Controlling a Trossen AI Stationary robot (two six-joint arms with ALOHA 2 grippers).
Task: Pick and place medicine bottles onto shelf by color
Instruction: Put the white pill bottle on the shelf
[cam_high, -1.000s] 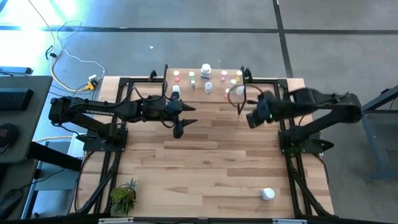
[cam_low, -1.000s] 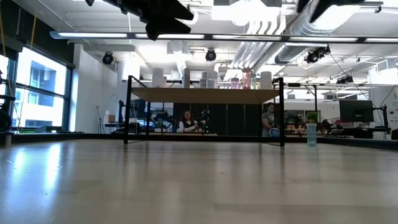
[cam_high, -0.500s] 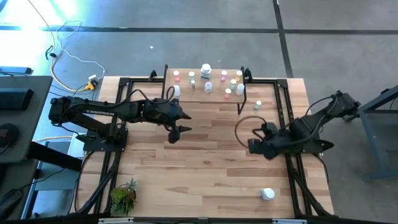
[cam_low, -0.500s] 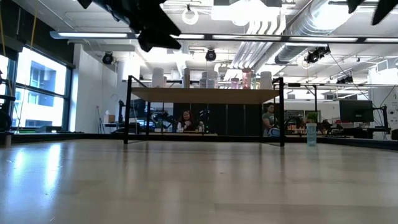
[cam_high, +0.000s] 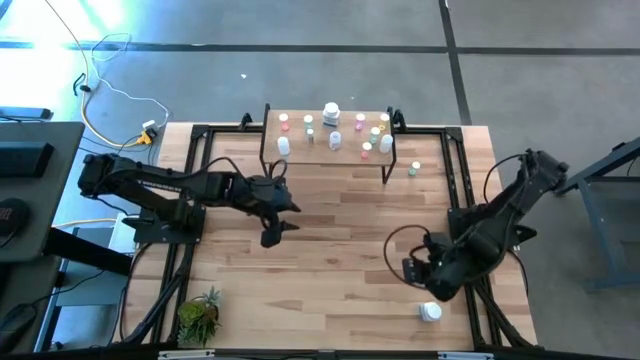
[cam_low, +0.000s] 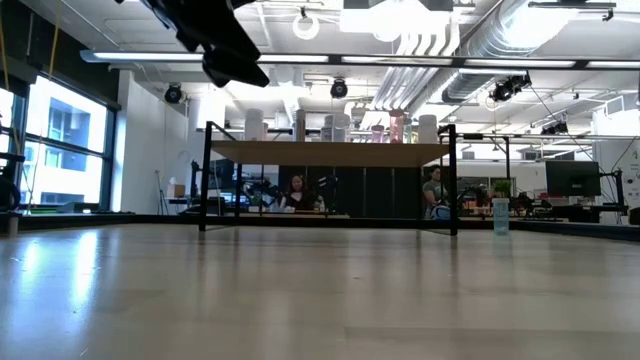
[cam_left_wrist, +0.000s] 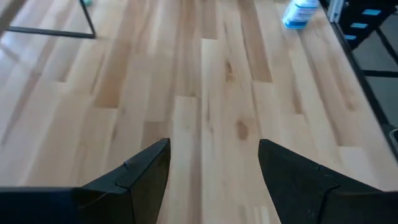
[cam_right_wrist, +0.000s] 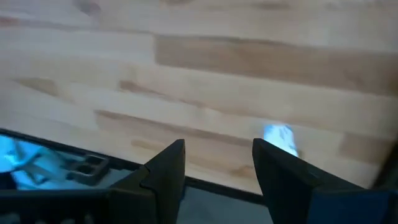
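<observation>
Near the table's front right corner, the right gripper hangs with fingers apart and empty, close to a white bottle, while the left gripper waits open mid-table.

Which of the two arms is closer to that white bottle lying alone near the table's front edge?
The right end effector hovers just beside the white bottle; the left end effector is far across the table.

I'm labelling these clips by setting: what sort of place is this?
Probably a robotics lab inside an open-plan office. Exposed ceiling ducts and monitors show beyond the table, people sit at desks behind the shelf, and cables trail over the concrete floor.
</observation>
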